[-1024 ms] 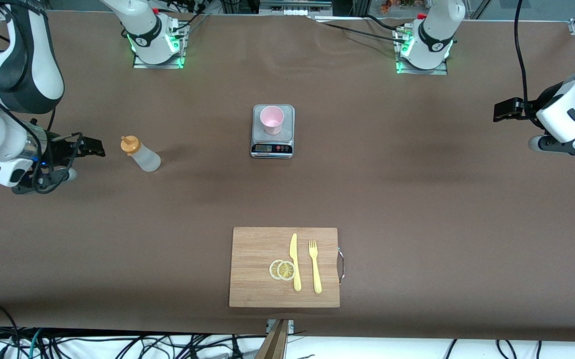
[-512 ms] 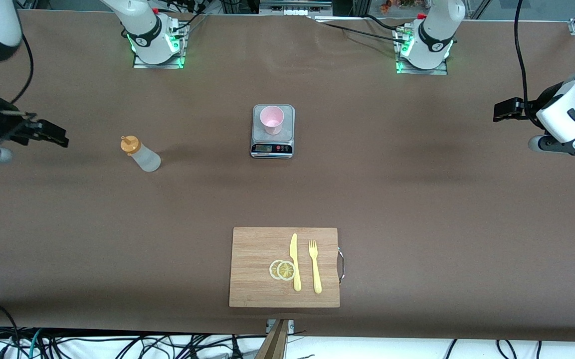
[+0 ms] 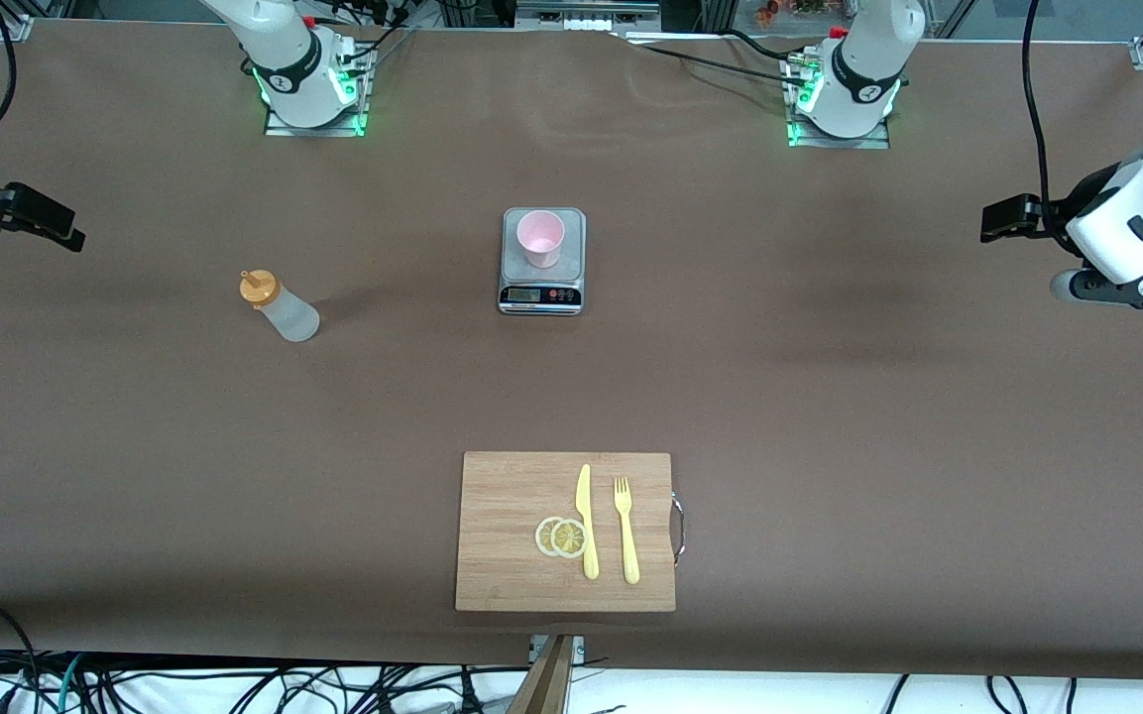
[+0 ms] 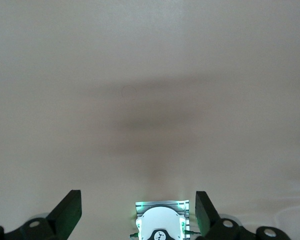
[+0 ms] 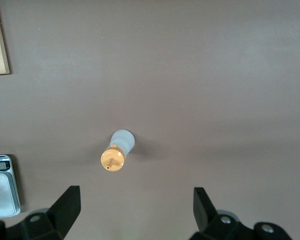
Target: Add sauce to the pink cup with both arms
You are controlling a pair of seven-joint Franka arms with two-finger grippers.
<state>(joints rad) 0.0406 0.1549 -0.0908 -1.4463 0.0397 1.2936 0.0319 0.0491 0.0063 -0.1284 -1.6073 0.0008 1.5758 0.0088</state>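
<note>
The sauce bottle point(image 3: 280, 308), whitish with an orange nozzle cap, stands on the brown table toward the right arm's end; it also shows in the right wrist view point(image 5: 118, 150). The pink cup point(image 3: 540, 238) stands upright on a small kitchen scale point(image 3: 541, 293) at mid-table. My right gripper point(image 3: 54, 228) is open and empty over the table's right-arm end, well apart from the bottle; its open fingers frame bare table in the right wrist view point(image 5: 136, 206). My left gripper point(image 3: 993, 220) is open and empty over the left arm's end, waiting point(image 4: 138, 207).
A wooden cutting board point(image 3: 512, 496) with a yellow knife point(image 3: 586, 521), a yellow fork point(image 3: 626, 531) and lemon slices point(image 3: 561, 536) lies near the front camera. The arm bases point(image 3: 311, 89) point(image 3: 844, 99) stand along the table's top edge. The scale's edge shows in the right wrist view point(image 5: 2, 186).
My right gripper has drawn back from beside the sauce bottle toward the right arm's end of the table, with its arm leaving the view. The bottle, cup and left arm have not moved.
</note>
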